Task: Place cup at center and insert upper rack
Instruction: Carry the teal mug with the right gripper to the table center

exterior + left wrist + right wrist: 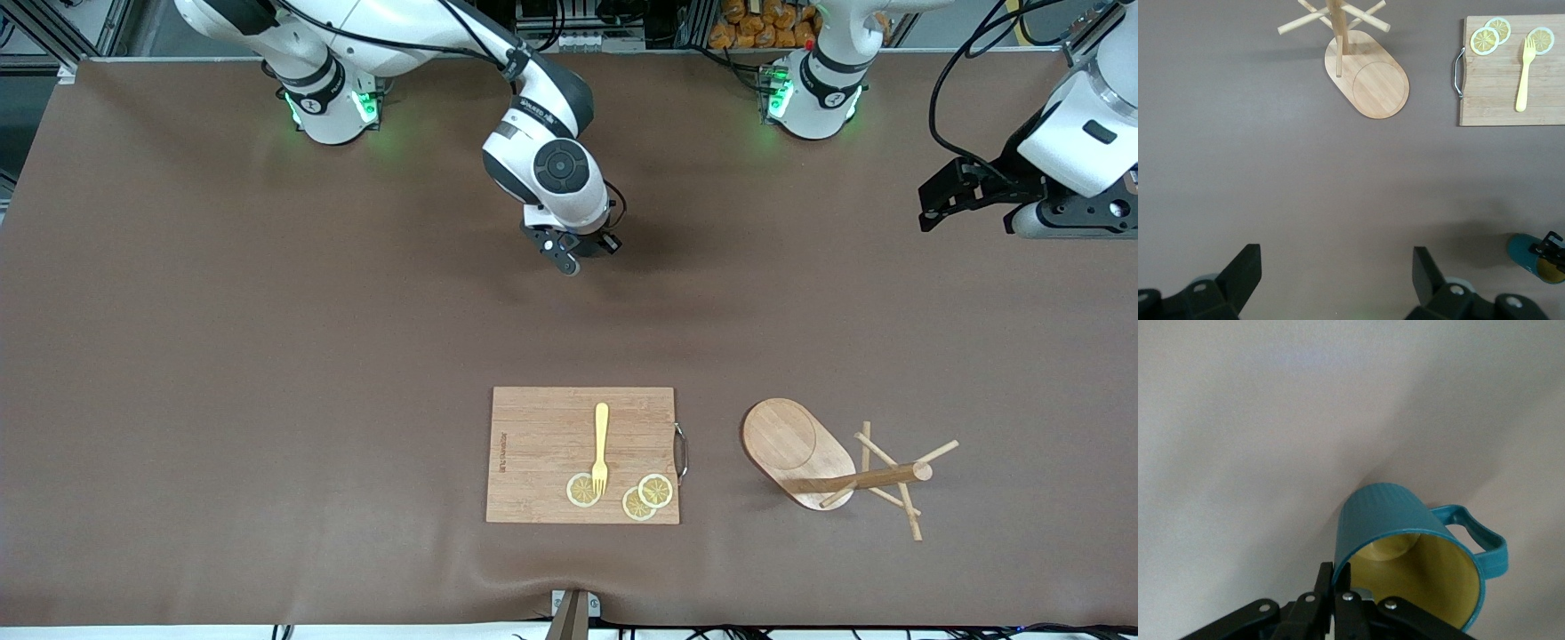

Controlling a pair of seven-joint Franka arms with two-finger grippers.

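Board (542,462) with fork (601,444) nearest, rack (800,453) beside it, my right hand (573,253) pinching cup (1405,533) rim over desk (267,356), left hand (1338,280) spread, waiting.

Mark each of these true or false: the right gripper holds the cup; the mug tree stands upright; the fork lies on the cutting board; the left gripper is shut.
1. The right gripper is shut on the rim of the cup. True.
2. The mug tree stands upright. False: it lies tipped on the table, its post level with the cloth.
3. The yellow fork lies on the cutting board, tines on a lemon slice. True.
4. The left gripper is shut. False: it is open and empty, waiting at the left arm's end of the table.
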